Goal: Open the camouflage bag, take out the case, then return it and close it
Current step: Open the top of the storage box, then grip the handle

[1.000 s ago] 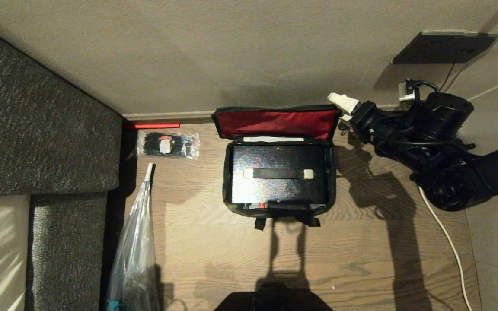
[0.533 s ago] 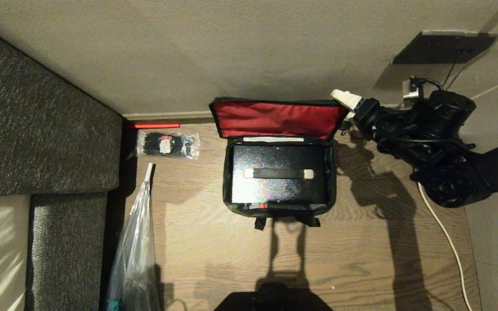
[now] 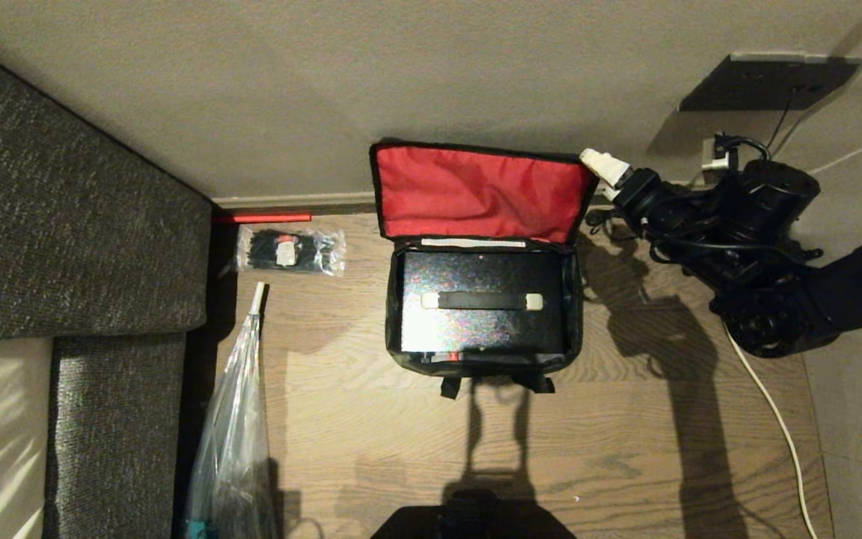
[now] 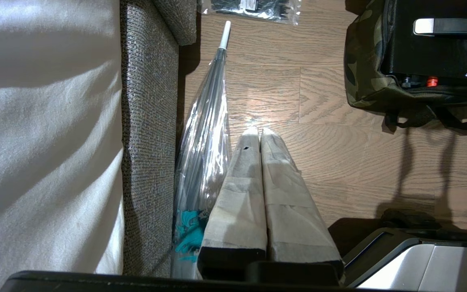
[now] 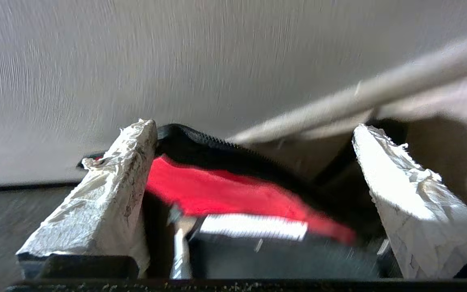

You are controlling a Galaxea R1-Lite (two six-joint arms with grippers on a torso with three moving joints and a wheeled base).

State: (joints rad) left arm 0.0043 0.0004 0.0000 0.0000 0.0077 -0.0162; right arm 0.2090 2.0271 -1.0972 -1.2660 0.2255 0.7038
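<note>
One boxy soft camouflage bag (image 3: 482,314) is sitting on the wood-grain floor (image 3: 625,449), its red-lined lid (image 3: 480,191) standing up against the beige wall (image 3: 401,75). The flat black speckled hard case (image 3: 482,311) is lying inside the bag, handle up. The right gripper (image 3: 601,171) is hovering at the lid's upper right corner; the right wrist view is showing its taped fingers (image 5: 108,194) spread wide with the lid's zipper edge between them, nothing gripped. Only that view is showing the gap. The left wrist view is showing the bag's camouflage side and a small red detail (image 4: 432,81) on the case edge; there the left gripper (image 4: 256,132) is hanging with fingers pressed together, empty. A clear packet of black items (image 3: 290,251) is lying left of the bag, a clear plastic umbrella (image 3: 233,427) beside the dark grey woven sofa (image 3: 64,224). The packet's label is too small to read.
</note>
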